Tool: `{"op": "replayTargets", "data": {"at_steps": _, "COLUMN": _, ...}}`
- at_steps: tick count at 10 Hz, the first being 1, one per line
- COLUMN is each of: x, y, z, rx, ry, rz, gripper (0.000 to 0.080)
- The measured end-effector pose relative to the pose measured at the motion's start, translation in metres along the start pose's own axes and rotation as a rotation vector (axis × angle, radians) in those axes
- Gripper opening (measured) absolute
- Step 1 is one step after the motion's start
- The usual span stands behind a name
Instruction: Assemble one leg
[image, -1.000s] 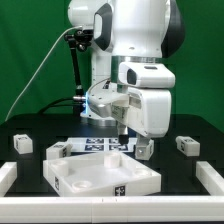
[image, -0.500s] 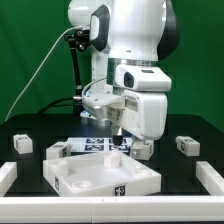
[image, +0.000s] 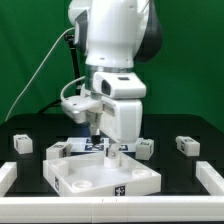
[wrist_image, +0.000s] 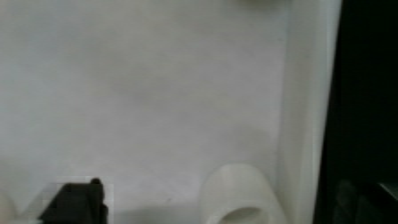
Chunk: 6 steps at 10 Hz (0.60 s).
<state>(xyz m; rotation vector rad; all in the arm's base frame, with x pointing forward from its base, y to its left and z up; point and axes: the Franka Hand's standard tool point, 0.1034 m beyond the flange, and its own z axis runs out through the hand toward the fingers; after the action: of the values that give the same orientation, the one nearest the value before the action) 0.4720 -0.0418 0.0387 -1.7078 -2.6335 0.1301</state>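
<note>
The large white tabletop piece (image: 100, 178) lies at the front middle of the black table. Several small white legs with tags lie around it: one at the exterior view's far left (image: 22, 143), one by the tabletop's left corner (image: 58, 150), one right of the arm (image: 145, 148) and one at the far right (image: 186, 144). My gripper (image: 95, 130) hangs low over the back of the tabletop, between the two inner legs. In the wrist view the gripper (wrist_image: 222, 205) is open over a white surface with a rounded white bump (wrist_image: 240, 195). It holds nothing.
The marker board (image: 112, 146) lies behind the tabletop, partly hidden by the arm. White rail pieces stand at the front left (image: 8, 175) and front right (image: 212, 178) corners. A black cable hangs at the back left.
The arm has swung toward the exterior view's left, away from the leg on the right. That leg has stayed on the table.
</note>
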Motion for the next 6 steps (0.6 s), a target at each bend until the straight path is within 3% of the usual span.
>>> {"op": "replayTargets", "data": {"at_steps": 3, "x": 0.000, "y": -0.013, "z": 0.024, "rx": 0.036, "ry": 0.029, "rz": 0.017, "gripper": 0.0650}}
{"op": "replayTargets", "data": {"at_steps": 6, "x": 0.003, "y": -0.016, "z": 0.030, "rx": 0.047, "ry": 0.038, "rz": 0.023, "gripper": 0.0650}}
